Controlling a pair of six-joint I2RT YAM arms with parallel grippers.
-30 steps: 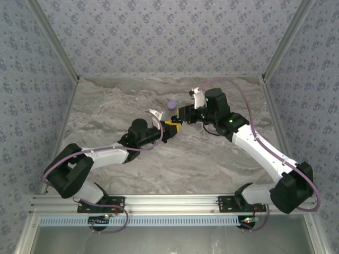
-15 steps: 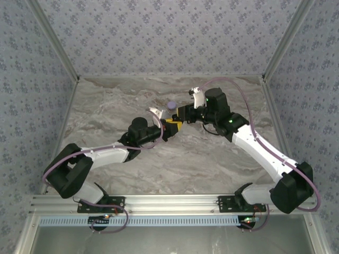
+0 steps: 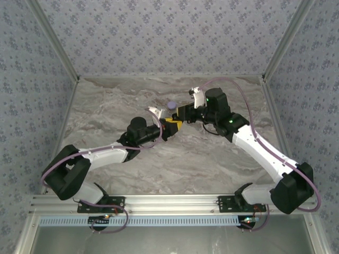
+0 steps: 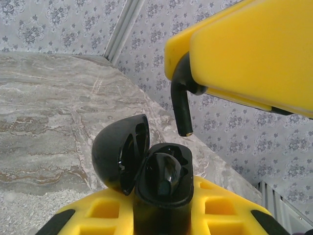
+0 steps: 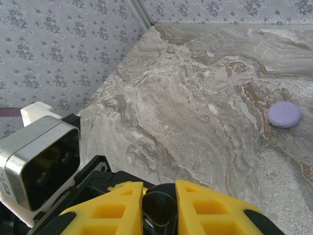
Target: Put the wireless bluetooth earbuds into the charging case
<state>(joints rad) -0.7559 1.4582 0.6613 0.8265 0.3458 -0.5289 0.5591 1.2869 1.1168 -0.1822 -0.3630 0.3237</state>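
Almost nothing moved: left forearm nudged slightly, wrists meet as before above the counter [image 3: 212,153]. Left jaws clamp narrow on the charging case [image 4: 164,181], lid flipped open and wells facing up to receive. Right jaws pinch one earbud [image 4: 181,98] by its head, stem down, just above the case, not touching. Lilac disc [image 5: 284,114] lies well apart. No readable writing.
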